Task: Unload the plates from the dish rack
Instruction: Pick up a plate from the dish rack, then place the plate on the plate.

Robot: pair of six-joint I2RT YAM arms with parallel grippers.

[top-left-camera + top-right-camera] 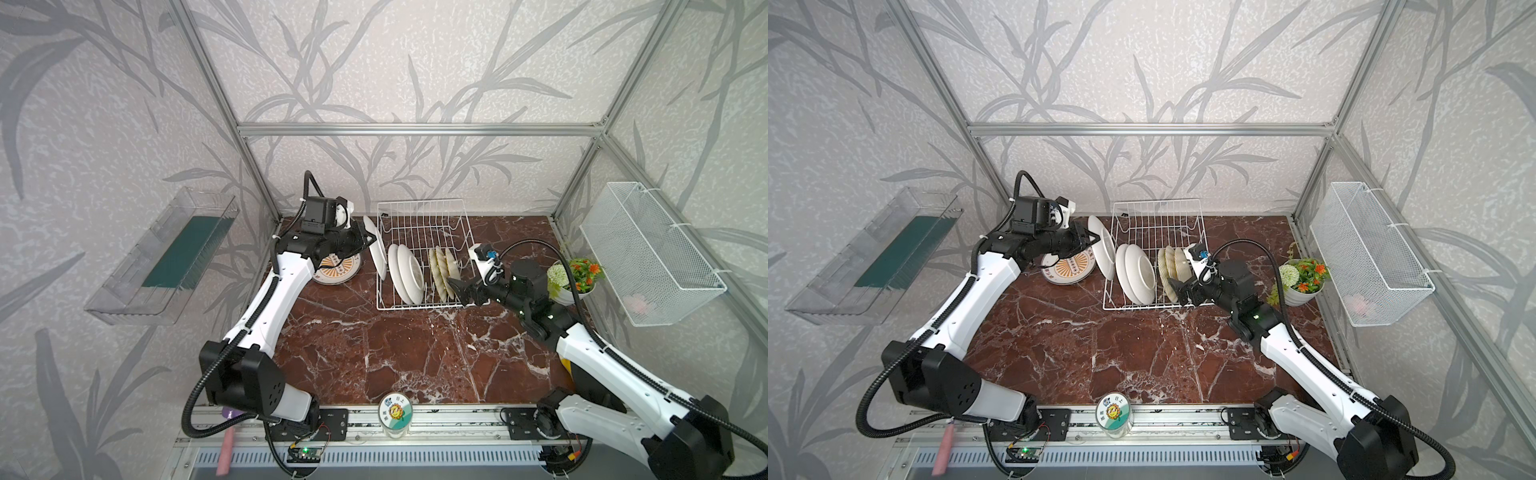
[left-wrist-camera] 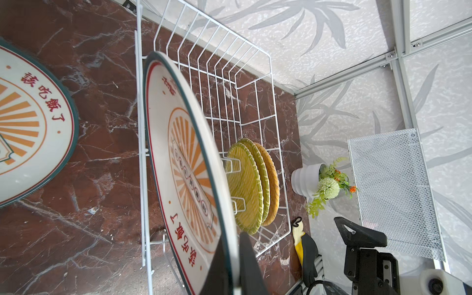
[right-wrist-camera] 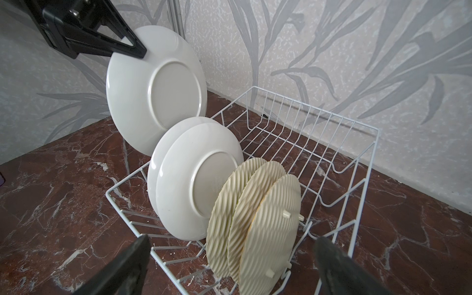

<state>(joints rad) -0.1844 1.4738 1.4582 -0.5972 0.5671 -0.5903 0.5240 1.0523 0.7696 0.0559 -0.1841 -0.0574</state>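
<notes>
My left gripper [image 1: 368, 240] [image 2: 236, 255] is shut on the rim of a white plate [image 1: 376, 249] [image 2: 189, 163] with an orange sunburst face. It holds the plate on edge over the left side of the dish rack [image 1: 424, 224] [image 3: 306, 122]. Another sunburst plate [image 1: 338, 270] [image 2: 25, 122] lies flat on the marble, left of the rack. Two white plates [image 1: 405, 272] [image 3: 196, 184] and three woven tan plates [image 1: 444, 268] [image 3: 255, 217] stand in the rack. My right gripper [image 1: 455, 286] [image 3: 232, 241] is open at the rack's front right, its fingers either side of the woven plates, not touching them.
A white pot of flowers [image 1: 569, 286] stands right of the rack, close behind my right arm. A mesh basket [image 1: 648, 257] hangs on the right wall and a clear tray [image 1: 166, 257] on the left wall. A jar with a sunflower lid [image 1: 395, 411] sits at the front edge.
</notes>
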